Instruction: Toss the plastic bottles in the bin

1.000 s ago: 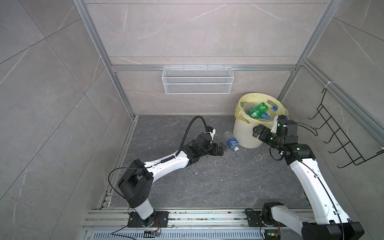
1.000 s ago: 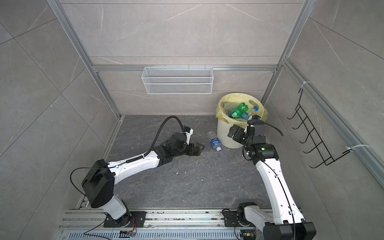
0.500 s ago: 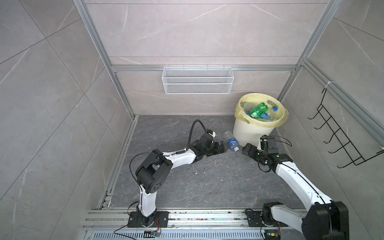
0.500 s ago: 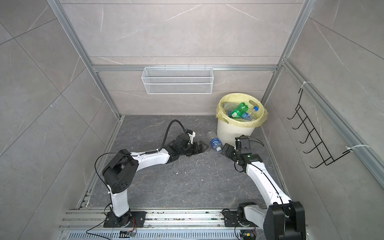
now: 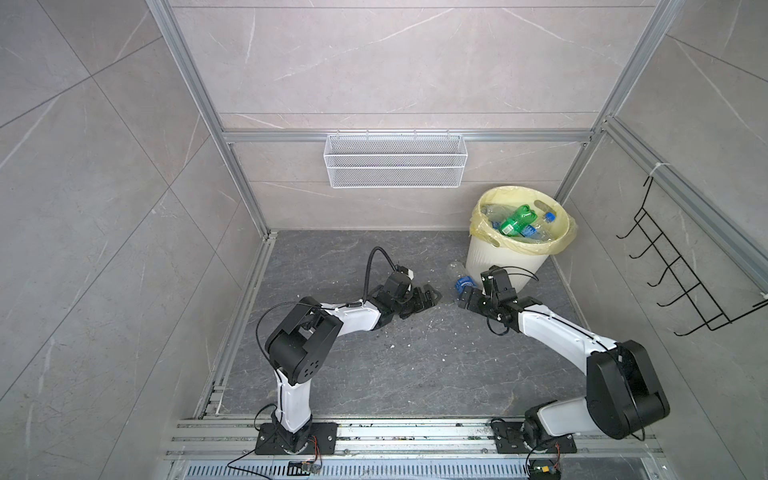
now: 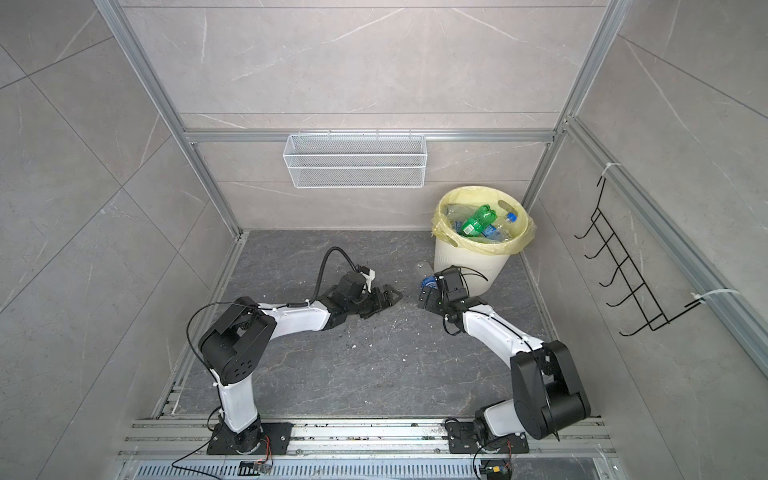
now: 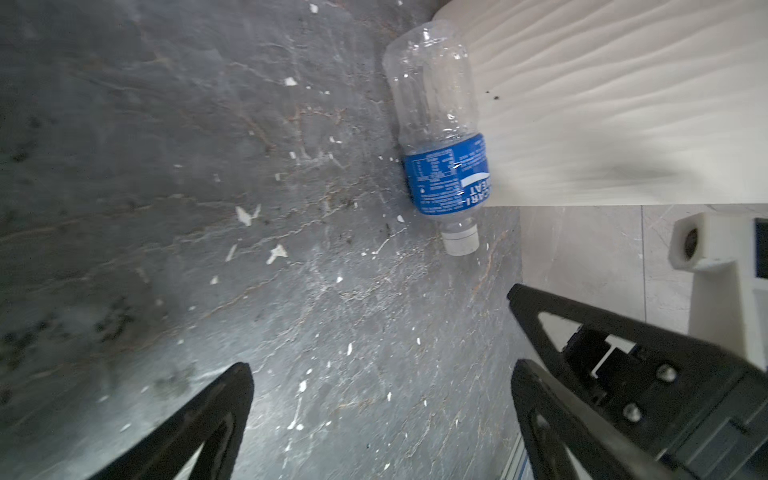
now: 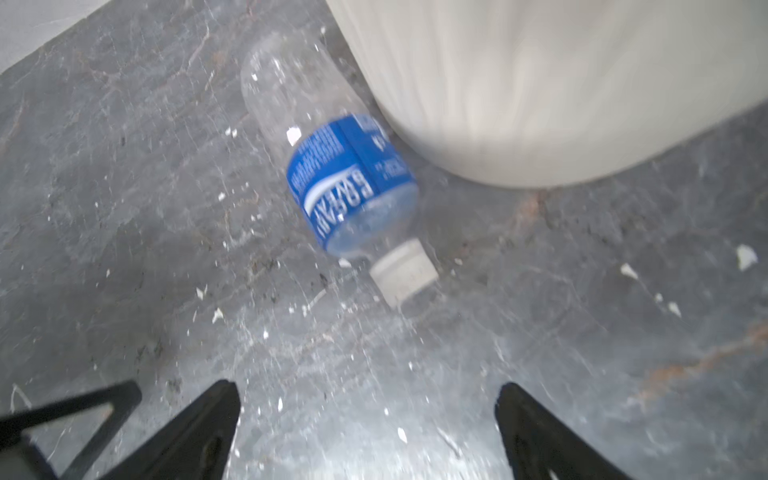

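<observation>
Bottle (image 8: pixel 332 166) nearer right fingers (image 8: pixel 220 405) than before

The bottle (image 7: pixel 436 124) on the counter (image 5: pixel 415 365) is clear, shiny plastic with a glossy blue label and a dull white cap. The counter looks like dark grey stone, matt and speckled with white crumbs. The bin (image 5: pixel 498 262) is cream plastic, ribbed and matt, lined with a thin, crinkly yellow bag (image 5: pixel 567 235). The far basket (image 5: pixel 395 166) is white wire mesh.

Grey floor (image 5: pixel 395 374) (white flecks (image 7: pixel 245 215)), bottle (image 5: pixel 458 276), bin (image 5: pixel 505 262)
</observation>
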Robot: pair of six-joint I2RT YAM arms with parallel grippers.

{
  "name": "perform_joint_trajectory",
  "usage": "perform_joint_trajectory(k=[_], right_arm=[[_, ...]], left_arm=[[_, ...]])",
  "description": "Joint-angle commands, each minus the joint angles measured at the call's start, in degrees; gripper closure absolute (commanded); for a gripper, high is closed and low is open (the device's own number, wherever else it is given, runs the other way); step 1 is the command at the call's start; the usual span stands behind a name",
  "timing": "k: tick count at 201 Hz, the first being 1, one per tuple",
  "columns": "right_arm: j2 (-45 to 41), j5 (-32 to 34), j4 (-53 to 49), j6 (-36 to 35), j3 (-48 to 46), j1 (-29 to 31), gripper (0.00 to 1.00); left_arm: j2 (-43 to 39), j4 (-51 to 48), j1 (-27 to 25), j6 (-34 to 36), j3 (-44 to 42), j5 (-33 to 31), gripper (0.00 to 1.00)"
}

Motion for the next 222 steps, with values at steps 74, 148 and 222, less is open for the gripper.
perform_joint_trajectory(k=[74,148,222], right_arm=[[12.22,6.39,-2.12,-5.50,15.32,2.10,0.00],[21.85,9.01,-8.08,-9.53,26.33,2.68,0.00],[27.95,7.84,-12.07,-12.65,32.19,2.88,0.00]], left_arm=[[-6.07,5.44,4.30,-0.23,-4.44,1.94,0.00],[-5.49,6.57,5.42,-0.40,-5.33,3.17,0.00],[-6.07,6.66,6.40,-0.52,-6.41,3.50,0.00]])
